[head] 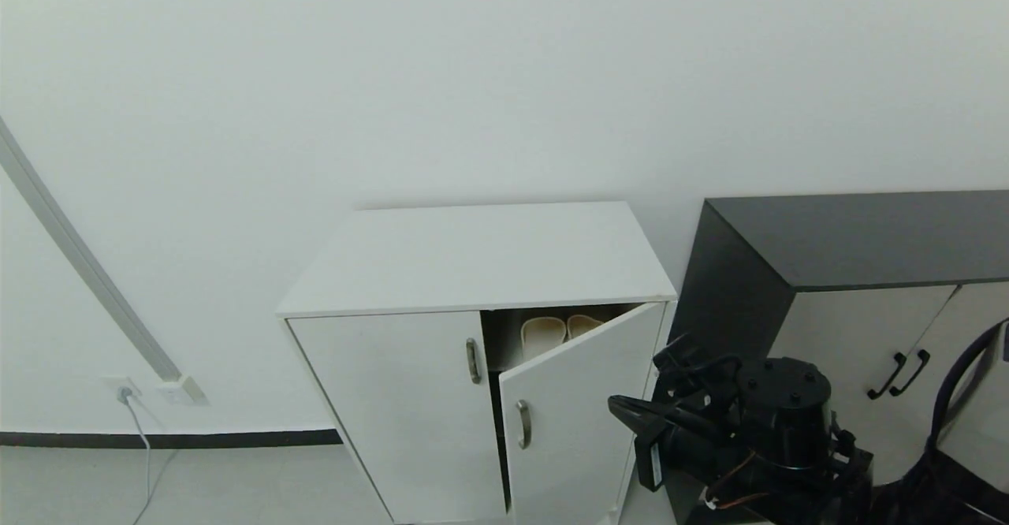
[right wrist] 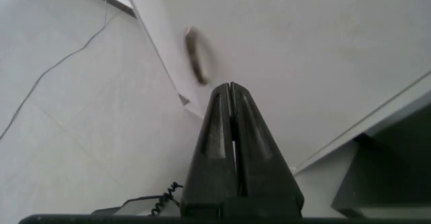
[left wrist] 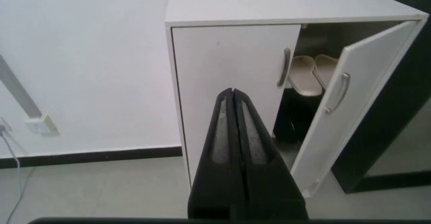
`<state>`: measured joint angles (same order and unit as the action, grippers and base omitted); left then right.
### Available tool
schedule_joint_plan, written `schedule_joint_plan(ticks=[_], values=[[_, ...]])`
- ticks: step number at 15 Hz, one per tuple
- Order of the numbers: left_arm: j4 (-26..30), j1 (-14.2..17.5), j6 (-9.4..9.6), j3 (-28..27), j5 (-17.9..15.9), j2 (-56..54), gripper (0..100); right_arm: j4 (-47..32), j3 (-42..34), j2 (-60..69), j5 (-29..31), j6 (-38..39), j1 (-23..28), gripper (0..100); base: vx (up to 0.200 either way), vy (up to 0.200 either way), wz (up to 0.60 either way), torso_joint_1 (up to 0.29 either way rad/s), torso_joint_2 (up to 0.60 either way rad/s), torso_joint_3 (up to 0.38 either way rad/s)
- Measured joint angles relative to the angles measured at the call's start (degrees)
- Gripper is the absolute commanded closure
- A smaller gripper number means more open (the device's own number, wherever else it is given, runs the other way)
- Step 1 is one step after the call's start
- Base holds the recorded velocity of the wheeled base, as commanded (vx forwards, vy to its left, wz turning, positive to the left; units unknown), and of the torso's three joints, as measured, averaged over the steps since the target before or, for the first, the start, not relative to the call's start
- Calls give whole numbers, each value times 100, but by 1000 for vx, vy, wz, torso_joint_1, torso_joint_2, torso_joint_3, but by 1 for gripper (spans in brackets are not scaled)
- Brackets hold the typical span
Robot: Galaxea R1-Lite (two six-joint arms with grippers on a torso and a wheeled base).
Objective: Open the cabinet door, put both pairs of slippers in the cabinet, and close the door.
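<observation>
Right wrist view shows your right claw fully closed and empty, the half-open door just ahead of its tips, slippers shelved beyond; push glancingly and you may slide off, leaving it ajar.

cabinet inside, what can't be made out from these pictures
- Lower compartment: in the left wrist view, a dark shape in shadow under the beige slippers; a second pair can't be confirmed.
- Beige slippers: in the head view, partly hidden by the half-open right door.
- Cabinet base: cut off by the head view's lower edge.
- Door handle: blurred in the right wrist view.
</observation>
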<state>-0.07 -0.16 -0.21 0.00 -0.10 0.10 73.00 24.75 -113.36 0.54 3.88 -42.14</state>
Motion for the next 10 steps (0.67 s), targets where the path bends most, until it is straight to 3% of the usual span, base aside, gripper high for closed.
schedule_joint_plan(ticks=[10], values=[[2, -2, -4, 0, 0, 0, 100, -20, 670, -596, 0, 6, -2, 100, 0, 0, 0, 0, 0, 0]])
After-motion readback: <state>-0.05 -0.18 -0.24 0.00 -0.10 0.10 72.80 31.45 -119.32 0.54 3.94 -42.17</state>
